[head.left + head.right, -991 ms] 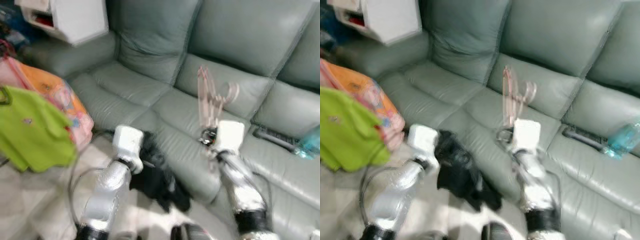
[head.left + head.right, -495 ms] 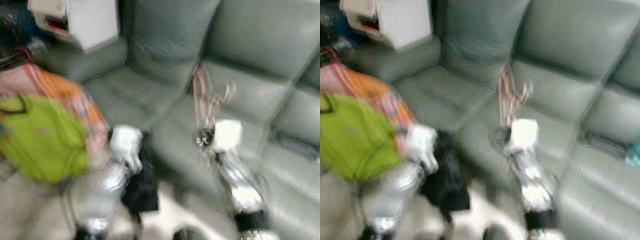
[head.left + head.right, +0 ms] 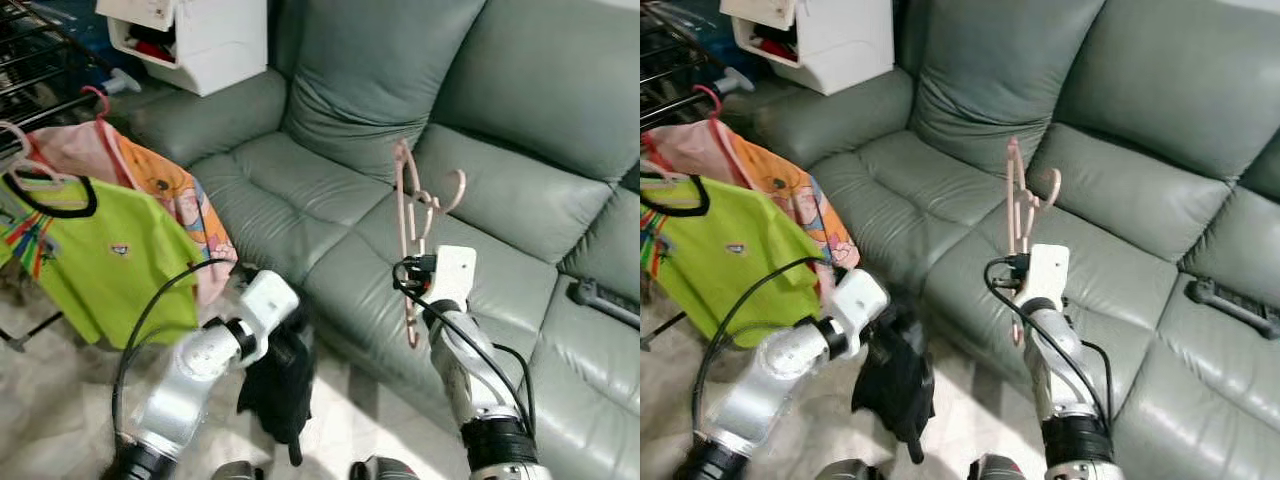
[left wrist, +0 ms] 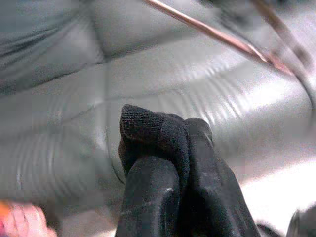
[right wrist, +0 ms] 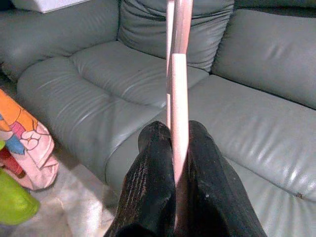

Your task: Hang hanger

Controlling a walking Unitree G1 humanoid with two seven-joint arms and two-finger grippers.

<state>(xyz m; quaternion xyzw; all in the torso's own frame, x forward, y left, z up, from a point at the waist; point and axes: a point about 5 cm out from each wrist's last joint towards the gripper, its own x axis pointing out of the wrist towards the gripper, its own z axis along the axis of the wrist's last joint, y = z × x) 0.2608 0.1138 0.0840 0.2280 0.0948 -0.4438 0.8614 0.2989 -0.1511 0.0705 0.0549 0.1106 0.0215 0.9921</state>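
Pink plastic hanger [image 3: 410, 235], upright, right gripper [image 5: 175, 148] clamping it

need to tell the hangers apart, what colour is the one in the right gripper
Pale pink hanger, clearest in the right wrist view.

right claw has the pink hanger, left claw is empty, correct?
Not quite. The right claw does hold the pink hanger, but the left claw is shut on a black garment, as the left eye view shows.
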